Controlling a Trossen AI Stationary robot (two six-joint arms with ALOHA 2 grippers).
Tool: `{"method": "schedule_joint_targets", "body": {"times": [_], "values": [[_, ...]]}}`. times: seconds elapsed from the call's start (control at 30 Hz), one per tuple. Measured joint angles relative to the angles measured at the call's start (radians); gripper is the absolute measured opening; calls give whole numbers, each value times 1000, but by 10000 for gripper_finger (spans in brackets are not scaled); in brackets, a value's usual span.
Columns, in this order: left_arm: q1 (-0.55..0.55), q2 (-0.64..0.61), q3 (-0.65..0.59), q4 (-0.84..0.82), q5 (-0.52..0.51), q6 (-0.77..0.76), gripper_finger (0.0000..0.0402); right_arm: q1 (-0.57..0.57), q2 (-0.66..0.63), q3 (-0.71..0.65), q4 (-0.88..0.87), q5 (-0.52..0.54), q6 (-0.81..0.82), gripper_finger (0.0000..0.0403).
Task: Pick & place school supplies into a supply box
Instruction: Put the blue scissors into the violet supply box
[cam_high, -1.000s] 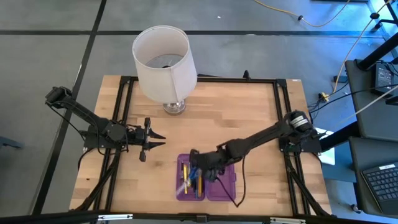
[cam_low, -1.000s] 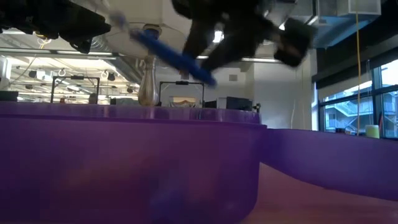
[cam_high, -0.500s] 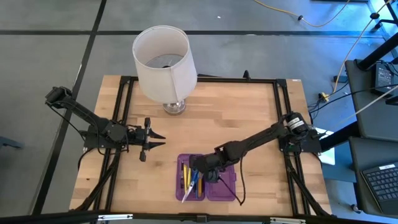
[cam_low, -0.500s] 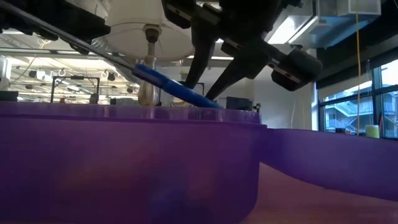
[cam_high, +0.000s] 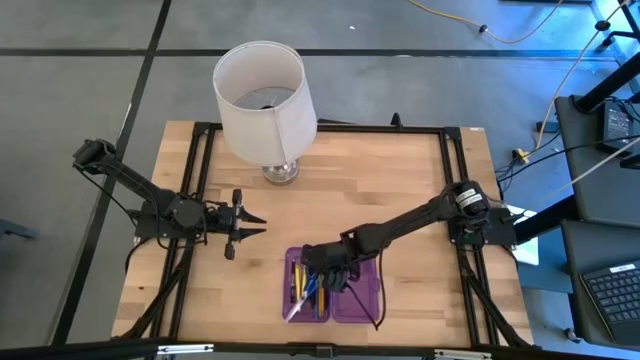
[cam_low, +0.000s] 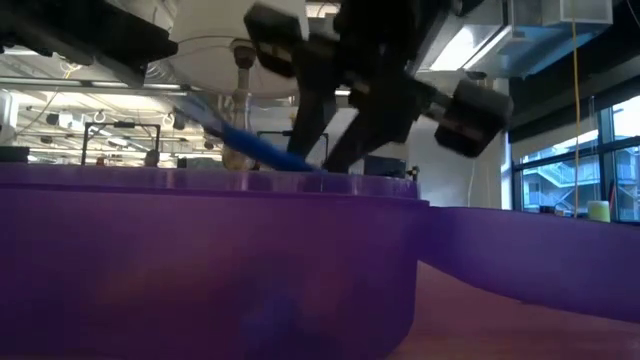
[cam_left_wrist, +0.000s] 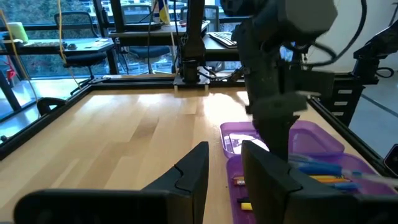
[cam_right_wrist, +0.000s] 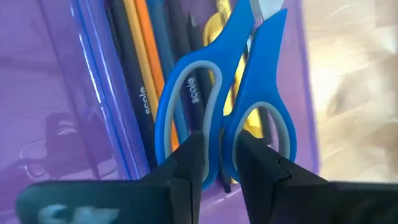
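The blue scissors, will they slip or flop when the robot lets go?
Probably stiff: the blue scissors keep their shape in the right end effector. The smooth plastic handles might slip, since the grip is on the narrow part between the loops. They would likely land flat on the pencils in the purple case, not roll.

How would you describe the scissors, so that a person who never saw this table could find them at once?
Start at the purple supply box on the table's near edge, in front of the white-shaded lamp. Over its left half the right gripper holds the scissors, jaws shut on the handles. Unlike the thin pencils and dark pens beneath, they have two blue handle loops lined with grey.
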Motion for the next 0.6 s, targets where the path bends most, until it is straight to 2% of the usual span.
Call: {"method": "schedule_joint_targets", "body": {"times": [0.27, 0.6], "values": [[0, 0, 0, -3, 0, 0, 88, -9, 30, 0, -6, 17, -1, 83], [0, 0, 0, -4, 0, 8, 88, -10, 31, 0, -20, 43, -3, 116]]}}
